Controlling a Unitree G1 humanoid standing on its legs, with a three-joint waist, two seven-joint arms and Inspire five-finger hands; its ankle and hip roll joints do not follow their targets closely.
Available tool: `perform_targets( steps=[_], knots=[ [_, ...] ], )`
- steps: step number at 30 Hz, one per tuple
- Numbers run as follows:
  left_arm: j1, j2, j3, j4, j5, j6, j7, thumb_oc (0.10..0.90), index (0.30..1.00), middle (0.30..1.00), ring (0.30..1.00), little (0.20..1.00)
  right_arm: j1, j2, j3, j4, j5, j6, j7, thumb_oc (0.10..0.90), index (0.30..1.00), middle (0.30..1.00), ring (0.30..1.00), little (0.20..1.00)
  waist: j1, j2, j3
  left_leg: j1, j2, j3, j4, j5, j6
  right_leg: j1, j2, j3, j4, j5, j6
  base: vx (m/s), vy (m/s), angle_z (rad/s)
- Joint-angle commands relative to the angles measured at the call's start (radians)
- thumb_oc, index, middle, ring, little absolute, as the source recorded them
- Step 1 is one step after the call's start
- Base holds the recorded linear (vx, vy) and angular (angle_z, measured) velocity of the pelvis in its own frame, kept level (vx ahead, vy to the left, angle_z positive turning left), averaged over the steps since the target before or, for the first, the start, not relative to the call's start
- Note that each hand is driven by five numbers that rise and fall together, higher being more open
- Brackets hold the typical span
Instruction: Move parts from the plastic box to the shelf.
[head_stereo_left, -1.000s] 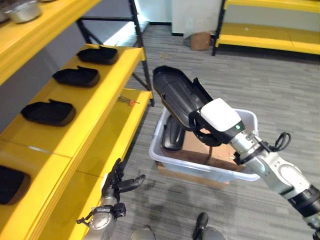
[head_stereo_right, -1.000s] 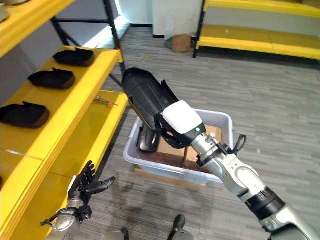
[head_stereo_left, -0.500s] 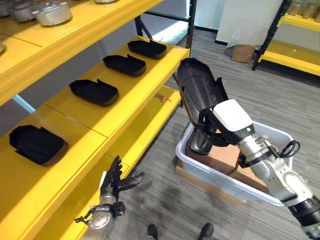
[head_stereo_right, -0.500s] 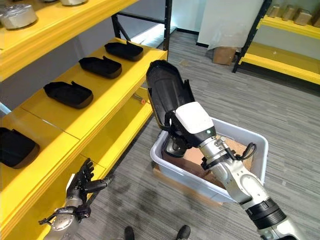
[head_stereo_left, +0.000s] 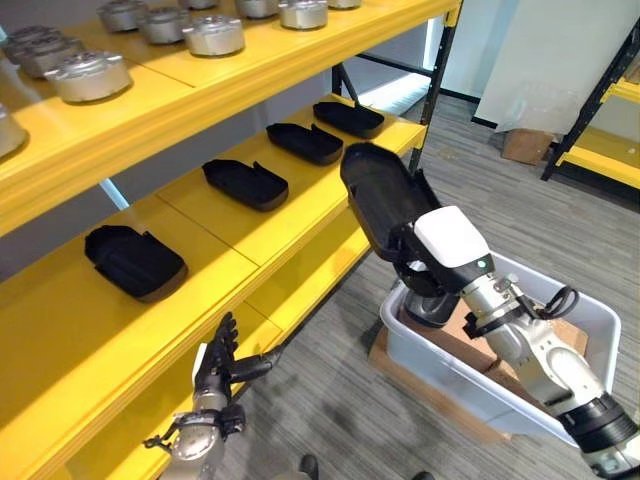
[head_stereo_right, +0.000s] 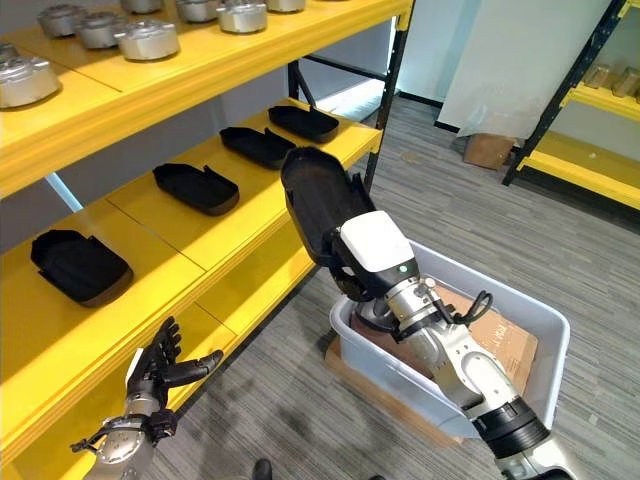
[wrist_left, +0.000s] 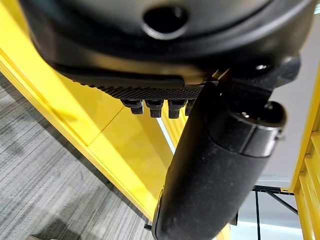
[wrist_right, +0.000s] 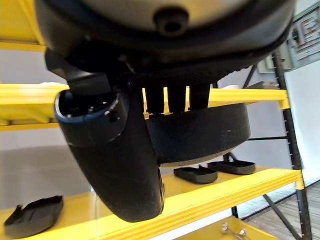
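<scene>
We see the right hand (head_stereo_left: 432, 262) clamped on a long black part (head_stereo_left: 380, 198), raised above the plastic box (head_stereo_left: 560, 410) and just beside the yellow shelf (head_stereo_left: 200, 262), where four like parts lie. The left hand (head_stereo_left: 222, 362) hangs low by the shelf's lower edge, fingers spread and holding nothing
</scene>
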Motion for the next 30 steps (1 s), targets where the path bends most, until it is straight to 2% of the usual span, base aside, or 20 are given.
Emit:
perform_targets(
  steps=[1,3,4,5,6,7,8,12,16,17,18,19,20,21,22,24,25,27,29,30],
  knots=[
    [-0.065,0.068,-0.013,-0.082,0.031,-0.1,0.002,0.9,1.0,1.0,1.0,1.0,-0.136,-0.002,-0.054,-0.04,0.005,-0.03,-0.081,0.4,0.3,0.3,0.3,0.3,-0.018,0.008,-0.069,0.0,-0.003,0.001,-0.032,-0.023,0.016,-0.061,0.173,0.273,0.079,-0.066,0.035,0.0,0.028,0.49],
    [-0.065,0.069,-0.02,-0.075,0.031,-0.097,0.002,0.9,1.0,1.0,1.0,1.0,-0.123,-0.004,-0.06,-0.041,0.025,-0.039,-0.083,0.4,0.3,0.3,0.3,0.3,-0.018,0.001,-0.079,-0.013,-0.014,-0.028,-0.032,-0.008,0.02,-0.045,0.26,0.326,0.087,-0.136,0.001,0.0,-0.01,0.21],
    [-0.063,0.066,-0.02,-0.073,0.027,-0.095,0.002,0.9,1.0,1.0,1.0,1.0,-0.118,-0.007,-0.063,-0.042,0.033,-0.042,-0.085,0.4,0.3,0.3,0.3,0.3,-0.023,-0.003,-0.088,-0.023,-0.02,-0.041,-0.032,0.002,0.02,-0.044,0.297,0.354,0.072,-0.145,-0.009,-0.01,-0.028,0.26],
    [-0.062,0.066,-0.02,-0.073,0.027,-0.094,0.002,0.9,1.0,1.0,1.0,1.0,-0.117,-0.007,-0.064,-0.042,0.034,-0.043,-0.085,0.4,0.3,0.3,0.3,0.3,-0.023,-0.004,-0.091,-0.024,-0.019,-0.042,-0.032,0.001,0.019,-0.043,0.298,0.353,0.07,-0.146,-0.01,-0.02,-0.054,0.55],
    [-0.06,0.061,-0.02,-0.07,0.024,-0.094,0.003,0.9,1.0,1.0,1.0,1.0,-0.113,-0.011,-0.064,-0.056,0.046,-0.054,-0.09,0.4,0.3,0.3,0.3,0.3,-0.029,-0.014,-0.101,-0.036,-0.034,-0.061,-0.032,0.008,0.013,-0.023,0.34,0.41,-0.004,-0.155,-0.028,-0.01,-0.042,0.44],
    [-0.06,0.061,-0.02,-0.07,0.024,-0.094,0.003,0.9,1.0,1.0,1.0,1.0,-0.113,-0.011,-0.064,-0.056,0.046,-0.054,-0.09,0.4,0.3,0.3,0.3,0.3,-0.03,-0.014,-0.101,-0.036,-0.034,-0.061,-0.032,0.008,0.013,-0.022,0.341,0.409,-0.006,-0.153,-0.029,-0.08,-0.1,0.52],
    [-0.062,0.057,-0.017,-0.065,0.033,-0.093,0.01,0.9,1.0,1.0,1.0,1.0,-0.118,-0.011,-0.061,-0.057,0.059,-0.055,-0.09,0.4,0.3,0.3,0.3,0.3,-0.015,-0.022,-0.105,-0.05,-0.04,-0.07,-0.032,0.021,0.001,0.003,0.329,0.393,-0.069,-0.139,-0.034,-0.06,-0.065,0.27],
    [-0.059,0.045,-0.014,-0.084,0.01,-0.097,0.008,0.9,1.0,1.0,1.0,1.0,-0.133,-0.024,-0.062,-0.064,0.09,-0.057,-0.085,0.4,0.3,0.3,0.3,0.3,-0.008,-0.02,-0.111,-0.082,-0.031,-0.084,-0.032,0.044,-0.023,0.05,0.33,0.345,-0.187,-0.098,-0.032,-0.09,-0.111,0.29],
    [-0.054,0.042,-0.026,-0.087,0.002,-0.093,-0.001,0.9,1.0,1.0,1.0,1.0,-0.14,-0.032,-0.057,-0.065,0.094,-0.059,-0.085,0.4,0.3,0.3,0.3,0.3,0.0,-0.016,-0.101,-0.094,-0.033,-0.109,-0.032,0.064,-0.038,0.071,0.331,0.31,-0.222,-0.086,-0.037,-0.04,-0.055,0.22],
    [-0.052,0.044,-0.033,-0.091,0.004,-0.092,-0.006,0.9,1.0,1.0,1.0,1.0,-0.15,-0.044,-0.057,-0.07,0.088,-0.059,-0.091,0.4,0.3,0.3,0.3,0.3,0.014,-0.012,-0.083,-0.113,-0.034,-0.115,-0.006,0.073,-0.047,0.073,0.322,0.288,-0.219,-0.086,-0.043,-0.06,-0.044,0.38],
    [-0.053,0.043,-0.033,-0.092,0.004,-0.092,-0.006,0.9,1.0,1.0,1.0,1.0,-0.151,-0.045,-0.058,-0.069,0.088,-0.06,-0.091,0.4,0.3,0.3,0.3,0.3,0.011,-0.012,-0.082,-0.116,-0.035,-0.119,-0.001,0.072,-0.048,0.074,0.322,0.284,-0.219,-0.086,-0.043,-0.15,-0.031,0.64],
    [-0.063,0.045,-0.046,-0.093,-0.005,-0.094,-0.01,0.9,1.0,1.0,1.0,1.0,-0.166,-0.063,-0.058,-0.07,0.077,-0.058,-0.101,0.4,0.3,0.3,0.3,0.3,0.013,-0.008,-0.051,-0.166,-0.036,-0.101,0.074,0.067,-0.06,0.066,0.301,0.252,-0.207,-0.086,-0.048,-0.16,0.003,0.84],
    [-0.072,0.048,-0.049,-0.096,-0.012,-0.094,-0.008,0.9,1.0,1.0,1.0,1.0,-0.174,-0.076,-0.061,-0.069,0.07,-0.055,-0.108,0.4,0.3,0.3,0.3,0.3,-0.003,-0.009,-0.04,-0.181,-0.014,-0.041,0.123,0.044,-0.061,0.055,0.286,0.228,-0.19,-0.087,-0.049,-0.23,0.011,1.0],
    [-0.081,0.049,-0.052,-0.093,-0.016,-0.09,-0.01,0.9,1.0,1.0,1.0,1.0,-0.181,-0.089,-0.065,-0.07,0.062,-0.05,-0.116,0.4,0.3,0.3,0.3,0.3,-0.028,-0.017,-0.037,-0.175,0.03,0.058,0.173,0.008,-0.058,0.035,0.265,0.201,-0.175,-0.08,-0.052,-0.17,0.025,1.53],
    [-0.084,0.053,-0.051,-0.091,-0.021,-0.091,-0.012,0.9,1.0,1.0,1.0,1.0,-0.185,-0.088,-0.064,-0.07,0.06,-0.043,-0.126,0.4,0.3,0.3,0.3,0.3,-0.035,-0.024,-0.036,-0.17,0.067,0.095,0.215,-0.025,-0.055,0.021,0.253,0.193,-0.165,-0.08,-0.058,-0.12,0.03,1.55],
    [-0.081,0.053,-0.05,-0.099,-0.025,-0.094,-0.015,0.9,1.0,1.0,1.0,1.0,-0.179,-0.084,-0.072,-0.077,0.065,-0.037,-0.133,0.4,0.3,0.3,0.3,0.3,-0.036,-0.029,-0.04,-0.138,0.124,0.085,0.237,-0.056,-0.067,0.026,0.238,0.177,-0.157,-0.09,-0.062,-0.02,0.052,0.78],
    [-0.083,0.054,-0.051,-0.094,-0.024,-0.091,-0.014,0.9,1.0,1.0,1.0,1.0,-0.173,-0.086,-0.077,-0.079,0.068,-0.036,-0.135,0.4,0.3,0.3,0.3,0.3,-0.039,-0.031,-0.043,-0.12,0.159,0.074,0.235,-0.053,-0.076,0.032,0.229,0.165,-0.153,-0.096,-0.062,0.02,0.114,0.29],
    [-0.083,0.047,-0.054,-0.095,-0.033,-0.09,-0.012,0.9,1.0,1.0,1.0,1.0,-0.162,-0.107,-0.086,-0.083,0.073,-0.031,-0.143,0.4,0.3,0.3,0.3,0.3,-0.049,-0.024,-0.052,-0.08,0.273,0.073,0.192,0.012,-0.106,0.041,0.207,0.13,-0.132,-0.112,-0.056,0.03,0.173,0.68],
    [-0.083,0.044,-0.056,-0.099,-0.043,-0.09,-0.011,0.9,1.0,1.0,1.0,1.0,-0.152,-0.125,-0.102,-0.084,0.076,-0.026,-0.151,0.4,0.3,0.3,0.3,0.3,-0.065,-0.003,-0.066,-0.052,0.385,0.073,0.121,0.124,-0.148,0.045,0.188,0.122,-0.114,-0.133,-0.04,0.05,0.227,0.9],
    [-0.082,0.043,-0.057,-0.1,-0.045,-0.09,-0.011,0.9,1.0,1.0,1.0,1.0,-0.149,-0.127,-0.103,-0.086,0.077,-0.025,-0.152,0.4,0.3,0.3,0.3,0.3,-0.065,0.002,-0.065,-0.054,0.391,0.08,0.105,0.153,-0.149,0.036,0.193,0.104,-0.107,-0.126,-0.047,0.05,0.355,0.98]
  ],
)
